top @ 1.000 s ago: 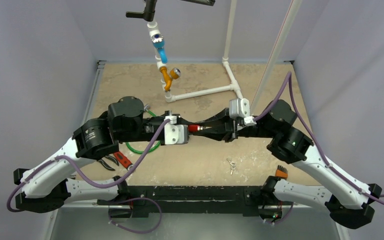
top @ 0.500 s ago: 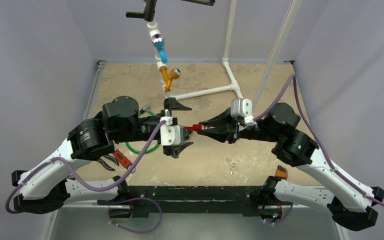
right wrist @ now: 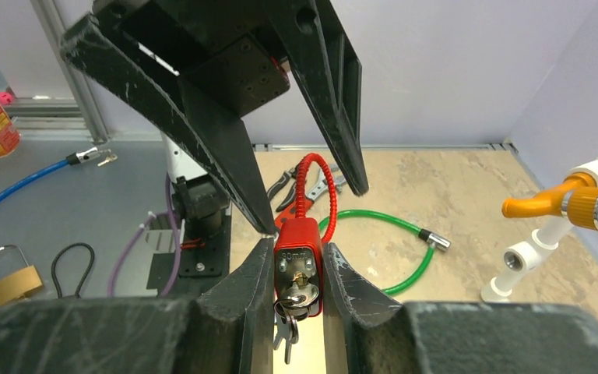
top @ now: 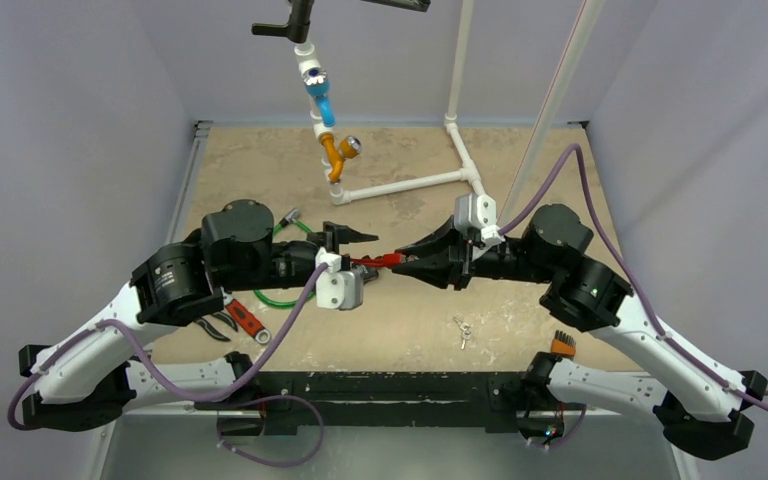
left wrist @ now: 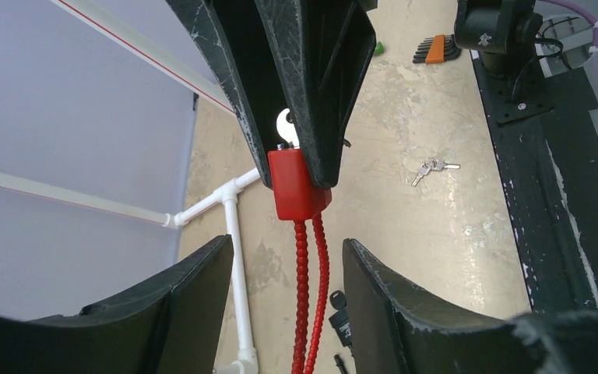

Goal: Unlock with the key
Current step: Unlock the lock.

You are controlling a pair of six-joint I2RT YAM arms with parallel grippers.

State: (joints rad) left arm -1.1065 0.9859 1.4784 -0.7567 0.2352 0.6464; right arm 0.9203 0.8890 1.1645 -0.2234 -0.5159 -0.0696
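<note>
Top view: right pincer (top: pixel 407 262) clamped on the red padlock (top: pixel 378 261), held above the tabletop (top: pixel 520 300); left pincer (top: pixel 358 262) apart.
Left wrist: its jaws straddle the red cable (left wrist: pixel 309 296) without touching it; best to close squarely here.
Right wrist: key (right wrist: pixel 296 300) sits in the keyhole; probably keep the body steady and pull straight.

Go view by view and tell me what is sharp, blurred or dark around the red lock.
Top external: even, diffuse light, no glare; the red lock is small but clear. Left wrist: the lock is sharp, while the left fingers at the bottom edge are soft and dark. Right wrist: lock and key are crisp; the right fingers near the lens are blurred.
</note>
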